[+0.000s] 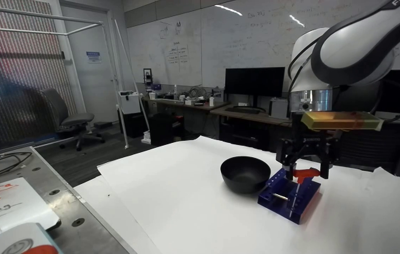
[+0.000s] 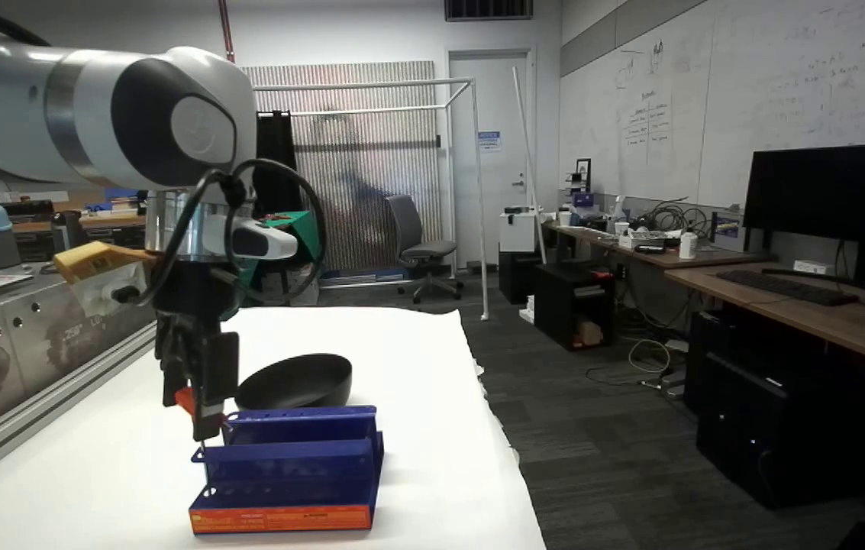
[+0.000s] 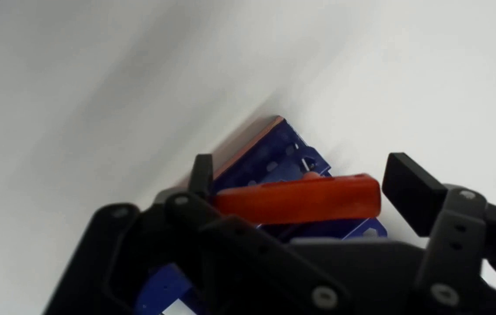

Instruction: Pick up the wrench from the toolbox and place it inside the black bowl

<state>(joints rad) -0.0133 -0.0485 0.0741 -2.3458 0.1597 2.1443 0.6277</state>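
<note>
Our gripper (image 1: 307,175) stands parted around the wrench (image 3: 298,201), which sits in the toolbox (image 2: 291,460).
We judge it has no grip yet: the wrist view shows a gap between one jaw and the wrench. The toolbox holds it near upright, likely so its red top stands clear for grasping; the jaws span that top lengthwise. We see the bowl (image 1: 245,186) just beside the toolbox, probably for a short carry; nothing shows inside it.
</note>
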